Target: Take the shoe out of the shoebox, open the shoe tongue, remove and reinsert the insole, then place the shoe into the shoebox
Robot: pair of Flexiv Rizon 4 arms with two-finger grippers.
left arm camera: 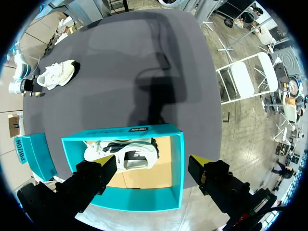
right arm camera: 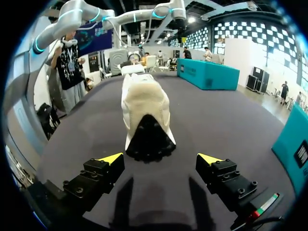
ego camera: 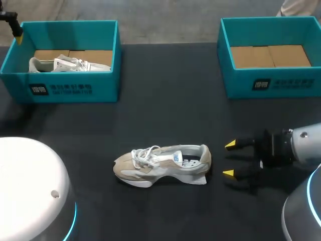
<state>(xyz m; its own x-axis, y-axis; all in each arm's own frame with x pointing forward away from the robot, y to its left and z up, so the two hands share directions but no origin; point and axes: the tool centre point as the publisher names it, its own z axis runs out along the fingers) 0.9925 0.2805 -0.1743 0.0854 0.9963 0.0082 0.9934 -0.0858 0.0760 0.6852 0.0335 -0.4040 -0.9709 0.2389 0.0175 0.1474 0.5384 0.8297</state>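
Right jaws open, just behind shoe (ego camera: 163, 164) heel; left jaws open above shoebox (ego camera: 60, 88) containing second shoe (ego camera: 67, 64).

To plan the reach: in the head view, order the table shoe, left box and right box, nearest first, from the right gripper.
1. Table shoe, heel facing the right gripper.
2. Right box, at the far edge on its side.
3. Left box, across the table, far corner.
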